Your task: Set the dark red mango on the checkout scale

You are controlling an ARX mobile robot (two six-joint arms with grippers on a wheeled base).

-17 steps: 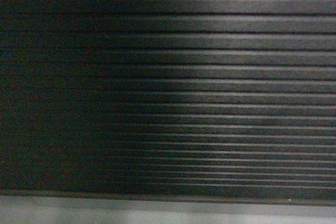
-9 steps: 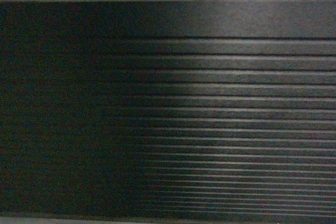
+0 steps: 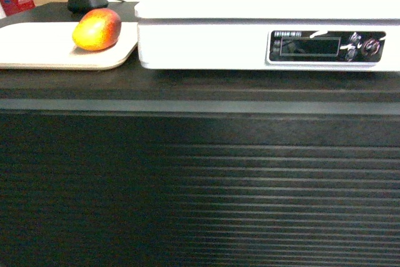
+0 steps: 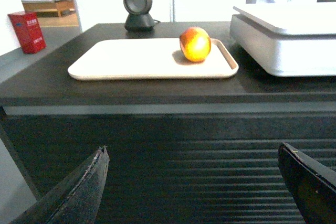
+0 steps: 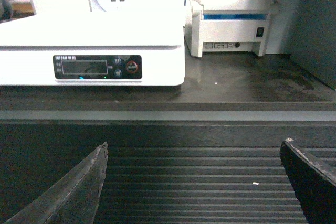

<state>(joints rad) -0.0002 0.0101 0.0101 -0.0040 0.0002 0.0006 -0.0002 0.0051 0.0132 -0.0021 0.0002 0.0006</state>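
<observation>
Nearest your cameras, low in each wrist view: the left gripper [image 4: 194, 192] with its two dark fingers [image 4: 84, 192] spread wide and nothing between them, and the right gripper [image 5: 197, 187] the same, fingers [image 5: 79, 190] wide apart and empty. Both sit in front of and below the checkout [image 3: 200, 186], facing its ribbed black front; neither gripper shows in your head view. Above the ribs, a grey strip runs along the edge, then the dark surface on top. On that surface, left side of your head view: a beige tray [image 3: 37, 48], lying flat, its right end just beside the scale [image 3: 262, 23]. The dark red mango [image 3: 97, 29] rests on the tray near its right end, red toward one end and yellow-orange toward the other, close to the scale but not on it. The scale is white, its platform bare where you can see it, with a dark display panel [image 3: 325, 47] on the front face. Further back, behind the tray: a round black scanner on a stand [image 4: 138, 8]. Far left, off the surface: a red box [image 4: 27, 31]. In your right wrist view, beyond the scale's right end: a white printer with a blue top [image 5: 233, 17] standing on the same surface.
</observation>
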